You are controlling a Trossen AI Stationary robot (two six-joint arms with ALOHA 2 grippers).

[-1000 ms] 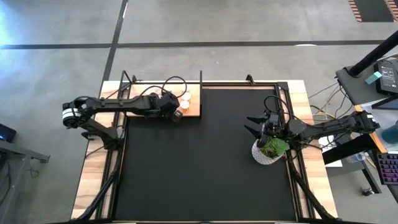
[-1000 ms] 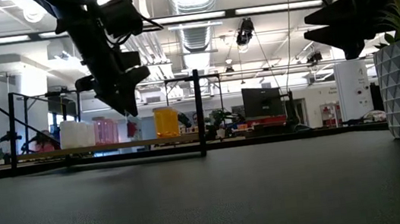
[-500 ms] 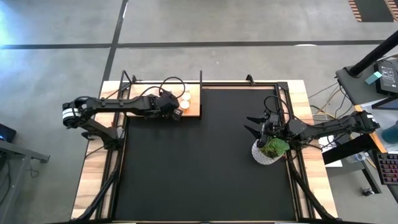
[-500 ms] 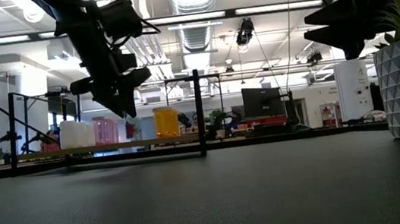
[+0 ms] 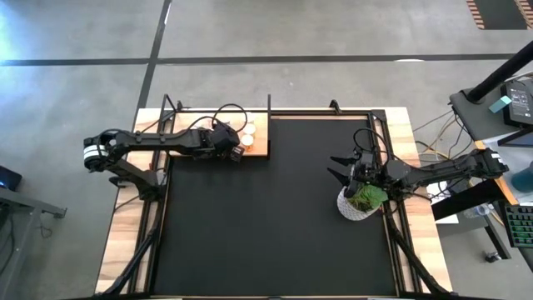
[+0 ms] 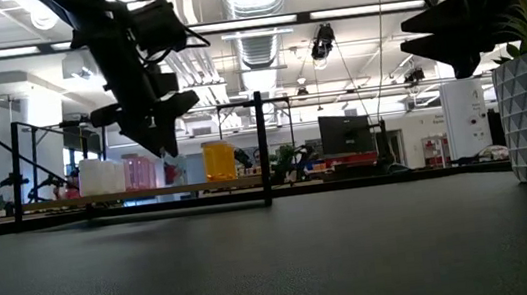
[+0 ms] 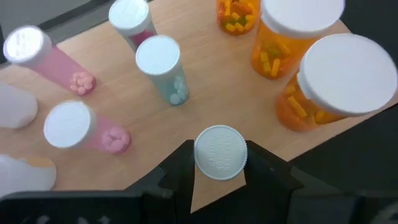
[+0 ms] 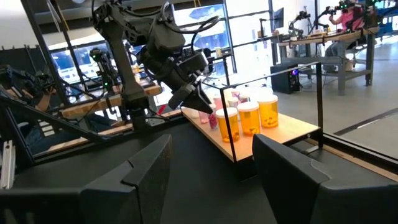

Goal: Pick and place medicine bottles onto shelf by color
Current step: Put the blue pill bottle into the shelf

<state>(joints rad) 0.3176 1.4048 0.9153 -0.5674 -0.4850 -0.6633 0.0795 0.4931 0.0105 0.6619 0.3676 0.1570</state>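
Black tabletop [image 5: 275, 217] is lying bare; left claw [image 7: 219, 180] is pinching a light, slippery bottle [image 7: 220, 153] by its cap over the shelf [image 7: 211, 93]. Right claw [image 8: 211, 168] is waiting, released, by the plant pot [image 5: 360, 203].

A white faceted pot holding a green plant [image 5: 359, 202] stands near the right edge of the black mat [image 5: 275, 233] covering the light-wood worktop [image 5: 125, 225]. Grey concrete floor with dark seams [image 5: 275, 42] surrounds it. Behind, a dark monitor [image 6: 346, 134] sits among workshop benches.
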